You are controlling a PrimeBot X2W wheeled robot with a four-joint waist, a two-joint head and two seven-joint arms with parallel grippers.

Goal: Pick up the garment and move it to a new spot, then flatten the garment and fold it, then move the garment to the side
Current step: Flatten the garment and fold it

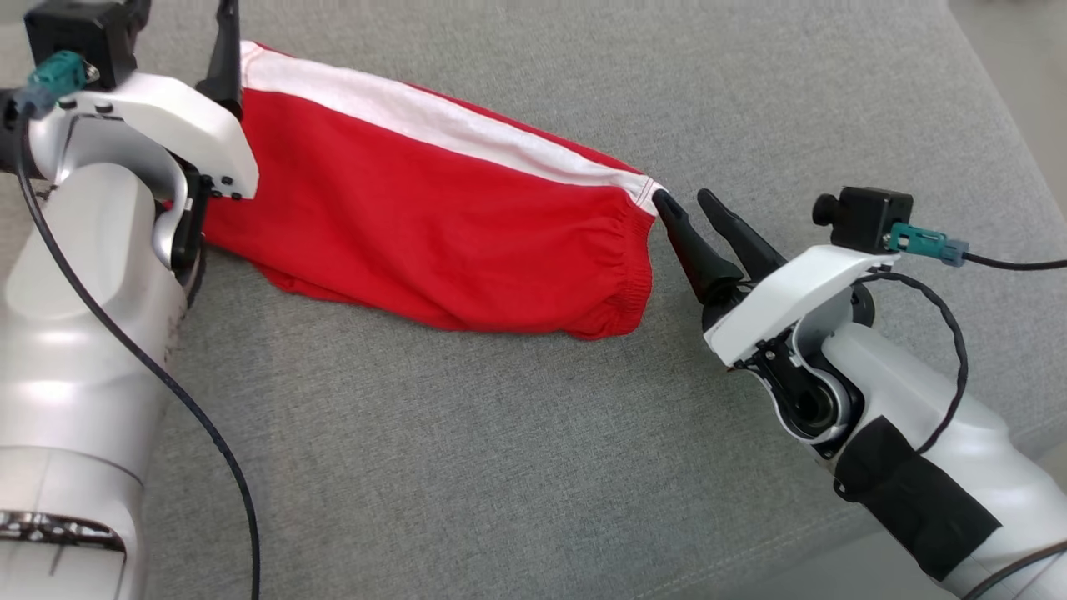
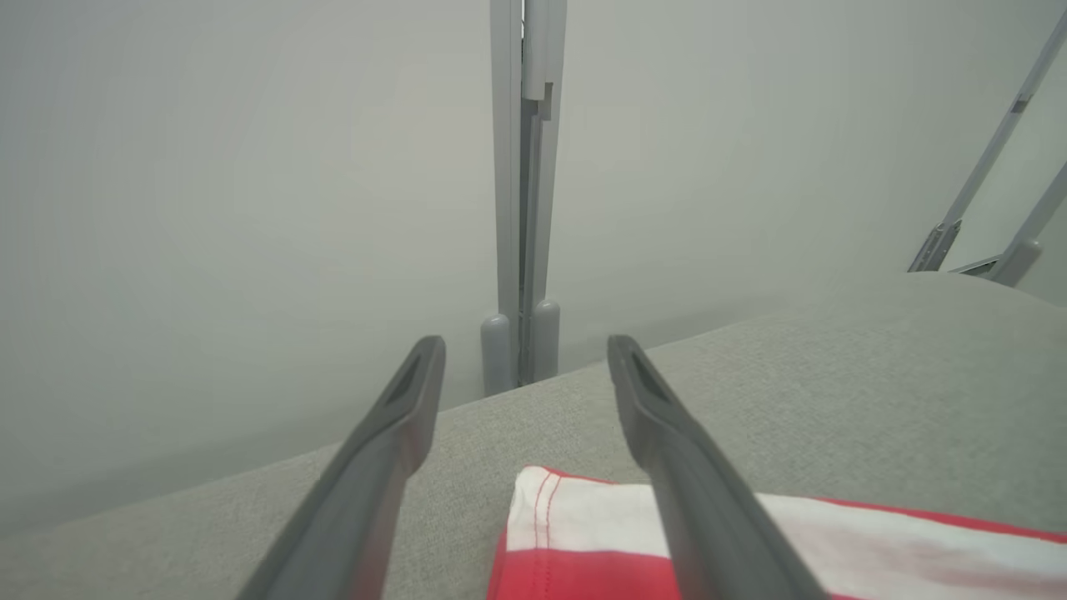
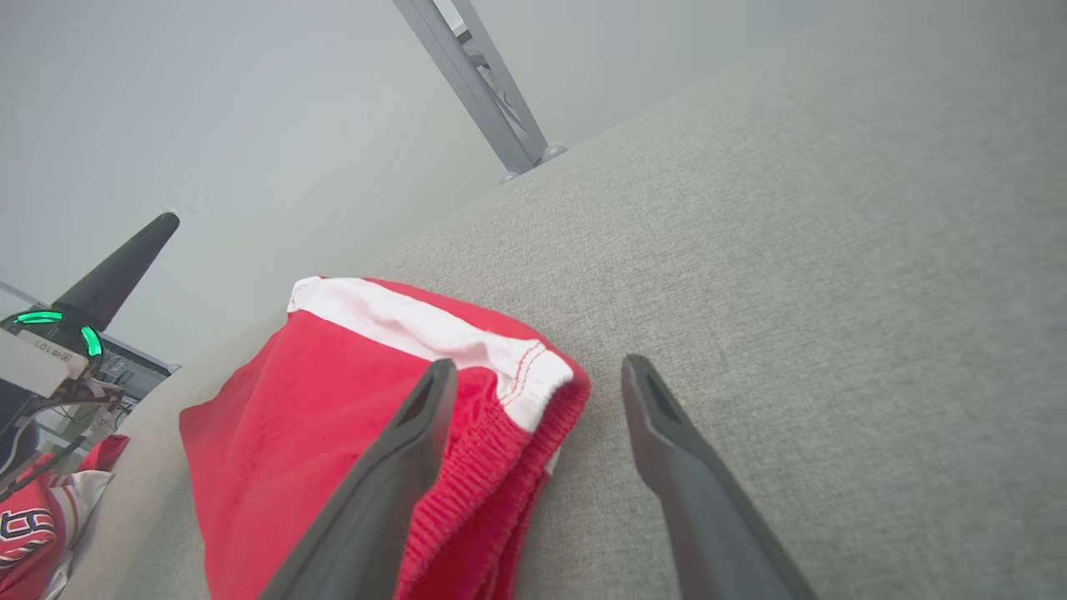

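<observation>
The left hand [image 2: 525, 358] and right hand [image 1: 685, 200] stand open and empty at opposite ends of the red, white-banded cloth garment [image 1: 417, 217], which lies folded on the grey fabric surface [image 1: 500, 433]. For the move aside, each should probably pinch every layer at its end, then both lift together.

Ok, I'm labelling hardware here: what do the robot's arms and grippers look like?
The left arm and right arm: glossy silver-white shells. The left gripper and right gripper: two long dark tapered fingers, white housing, black camera box, teal connector, black cable. The right forearm bears black tape.
</observation>
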